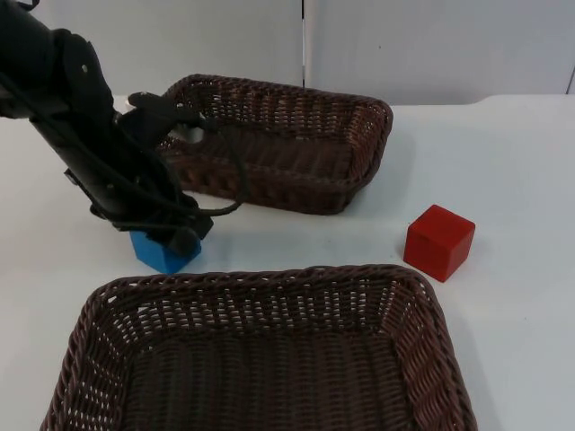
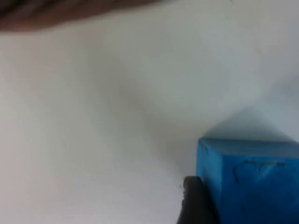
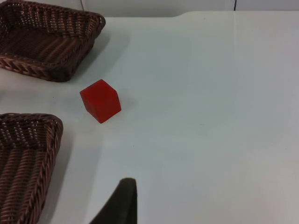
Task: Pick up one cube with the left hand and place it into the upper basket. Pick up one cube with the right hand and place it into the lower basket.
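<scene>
Top view: the left gripper (image 1: 171, 241) is down on the white table (image 1: 503, 171), right at the blue cube (image 1: 164, 252), which sits in the strip between the upper basket (image 1: 278, 144) and the lower basket (image 1: 260, 355), close to the lower one's far rim. The arm's body covers the fingers here. The left wrist view puts the blue cube (image 2: 250, 179) tight against one black fingertip (image 2: 196, 200), the other side out of frame, so I cannot tell whether the jaws have closed on it or merely bracket it.

The red cube (image 1: 438, 241) lies on the table off the lower basket's far right corner, well apart from the blue one and from the upper basket. In the right wrist view it (image 3: 100, 100) stands turned corner-on to the camera. The right arm waits back from it; one fingertip (image 3: 119, 205) is in sight, not enough to tell its opening.

Handling judgement: both cubes look rigid, small and light, with flat matte faces, probably foam or painted wood, not fragile. Best hold is across two opposite flat faces near mid-height, fingers square to the faces. The red cube's rotation likely calls for a wrist turn first, or the pads would land on edges and twist it out.
</scene>
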Action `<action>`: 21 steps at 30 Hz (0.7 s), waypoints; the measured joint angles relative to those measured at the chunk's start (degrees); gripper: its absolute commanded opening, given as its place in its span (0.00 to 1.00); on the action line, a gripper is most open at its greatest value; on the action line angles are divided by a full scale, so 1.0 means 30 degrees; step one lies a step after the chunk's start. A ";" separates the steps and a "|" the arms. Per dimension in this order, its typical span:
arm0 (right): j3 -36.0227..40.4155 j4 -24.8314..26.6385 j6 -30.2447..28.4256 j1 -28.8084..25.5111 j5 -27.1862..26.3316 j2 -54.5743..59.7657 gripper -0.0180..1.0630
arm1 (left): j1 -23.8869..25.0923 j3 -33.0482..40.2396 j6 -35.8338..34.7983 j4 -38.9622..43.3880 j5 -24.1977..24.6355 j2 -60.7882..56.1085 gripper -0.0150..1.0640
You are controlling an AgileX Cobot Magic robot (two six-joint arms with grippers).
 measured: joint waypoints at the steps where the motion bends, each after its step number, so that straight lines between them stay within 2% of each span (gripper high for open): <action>1: 0.0000 0.0040 0.0000 0.0000 0.0000 0.0000 0.99 | 0.0000 0.0000 -0.0199 0.0002 0.0180 -0.0199 0.01; 21: 0.0000 0.0040 0.0000 0.0000 0.0000 0.0000 0.99 | 0.0000 0.0000 -0.0740 -0.0836 0.1197 -0.7071 0.01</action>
